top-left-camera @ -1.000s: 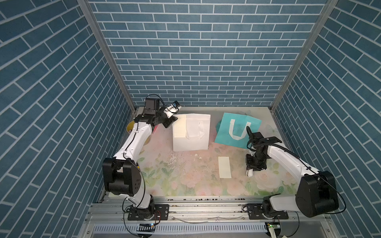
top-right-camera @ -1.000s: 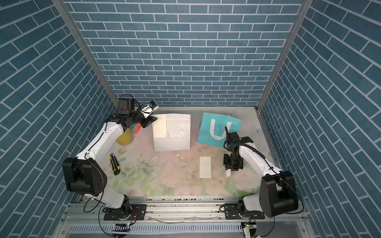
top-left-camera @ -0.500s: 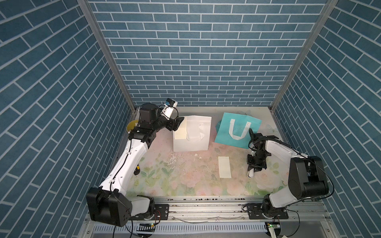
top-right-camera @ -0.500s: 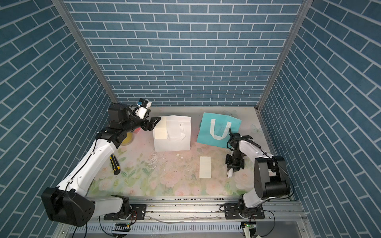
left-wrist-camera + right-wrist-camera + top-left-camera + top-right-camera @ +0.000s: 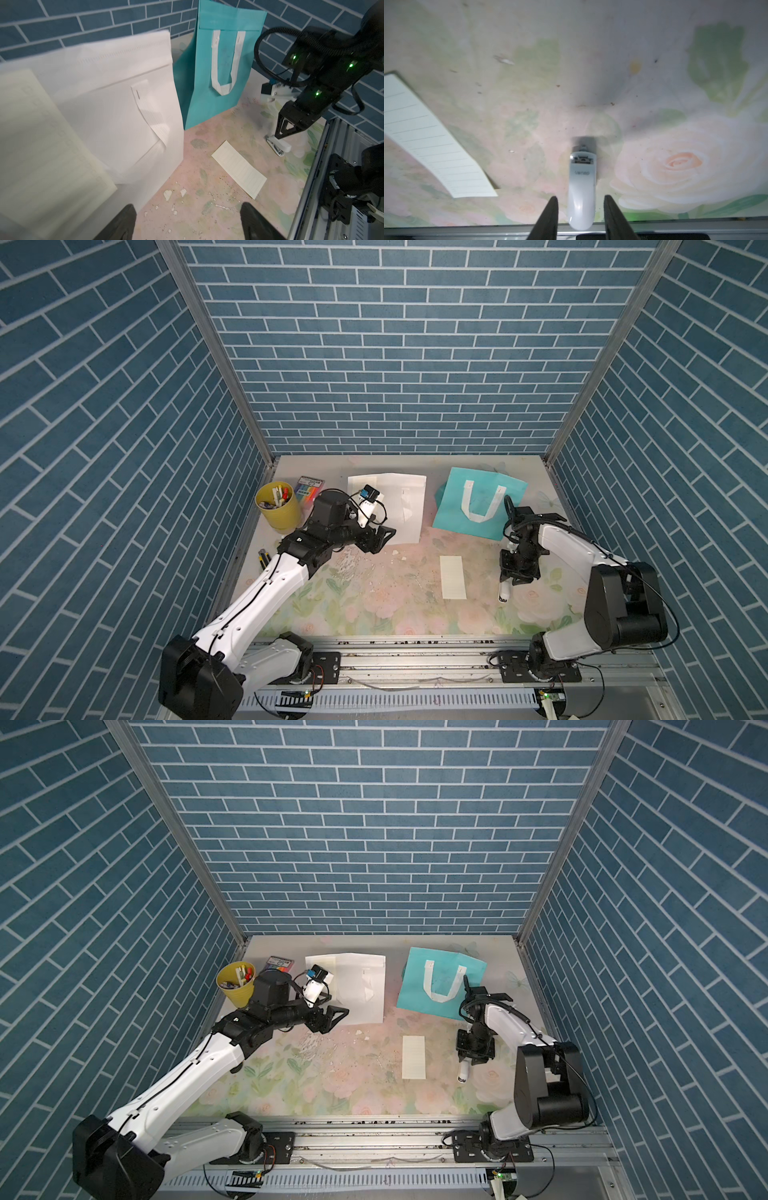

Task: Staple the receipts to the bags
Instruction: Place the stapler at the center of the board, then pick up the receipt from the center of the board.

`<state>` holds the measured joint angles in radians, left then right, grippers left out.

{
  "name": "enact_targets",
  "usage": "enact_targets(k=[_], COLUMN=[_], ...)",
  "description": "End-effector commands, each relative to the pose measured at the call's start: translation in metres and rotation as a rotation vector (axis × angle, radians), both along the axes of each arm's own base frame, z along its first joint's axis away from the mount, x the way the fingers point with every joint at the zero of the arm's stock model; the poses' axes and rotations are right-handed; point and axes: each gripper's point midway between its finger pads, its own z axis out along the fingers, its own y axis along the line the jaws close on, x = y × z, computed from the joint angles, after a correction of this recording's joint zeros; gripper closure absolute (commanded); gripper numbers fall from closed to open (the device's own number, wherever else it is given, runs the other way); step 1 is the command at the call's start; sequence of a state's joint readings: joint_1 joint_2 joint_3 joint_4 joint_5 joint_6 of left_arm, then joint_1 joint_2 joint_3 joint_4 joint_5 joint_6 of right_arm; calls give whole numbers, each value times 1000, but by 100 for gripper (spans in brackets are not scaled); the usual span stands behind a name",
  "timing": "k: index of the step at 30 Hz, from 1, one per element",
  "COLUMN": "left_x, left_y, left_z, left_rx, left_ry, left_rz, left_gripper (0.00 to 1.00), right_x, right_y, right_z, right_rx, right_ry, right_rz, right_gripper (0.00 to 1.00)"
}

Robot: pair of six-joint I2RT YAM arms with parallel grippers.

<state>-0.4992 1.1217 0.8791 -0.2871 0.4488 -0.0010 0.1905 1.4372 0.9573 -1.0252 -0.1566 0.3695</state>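
Reaching down to the counter (image 5: pixel 374 605), the right hand (image 5: pixel 580 197) straddles the stapler (image 5: pixel 582 182), fingers a bit apart, not gripping. Left hand (image 5: pixel 386 540) gapes empty beside the white bag (image 5: pixel 415 531), one receipt (image 5: pixel 362 482) on it; other receipt (image 5: pixel 453 583) loose near teal bag (image 5: pixel 453 506).

Between the jaws of the right gripper (image 5: pixel 581 197), the white stapler (image 5: pixel 582 185) bears a small grey brand word, too blurred to read. The receipt (image 5: pixel 431 141) beside the gripper shows only ruled lines.

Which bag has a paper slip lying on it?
The white bag: a cream receipt lies on it. The teal bag has none, and the other receipt lies on the table.
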Motion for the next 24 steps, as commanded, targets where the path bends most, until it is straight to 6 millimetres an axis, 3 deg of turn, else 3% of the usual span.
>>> enact_targets(k=[1,7,9,13,24], left_x=[-15,-24,-22,-17,-8], left_y=[-18,-59,-72,-99,-163], left_z=[-13,-44,-51,-71,-116], left_rx=[-31,-25,-30,-37,-13], left_ry=[40,81,91,134,238], left_rz=[-12,-77,-95,-132,-247], left_gripper=[20,29,34,52,84], right_x=[-4,-26,-28,-28,-39], right_y=[25,82,90,97,102], right_z=[32,27,19,9,-28], right_rx=[99,318,369,439,490], right_ry=[-66,-67,-75,-112,-56], right_rz=[51,49,-2,-77,-165], right_gripper=[62,53,51,47,46])
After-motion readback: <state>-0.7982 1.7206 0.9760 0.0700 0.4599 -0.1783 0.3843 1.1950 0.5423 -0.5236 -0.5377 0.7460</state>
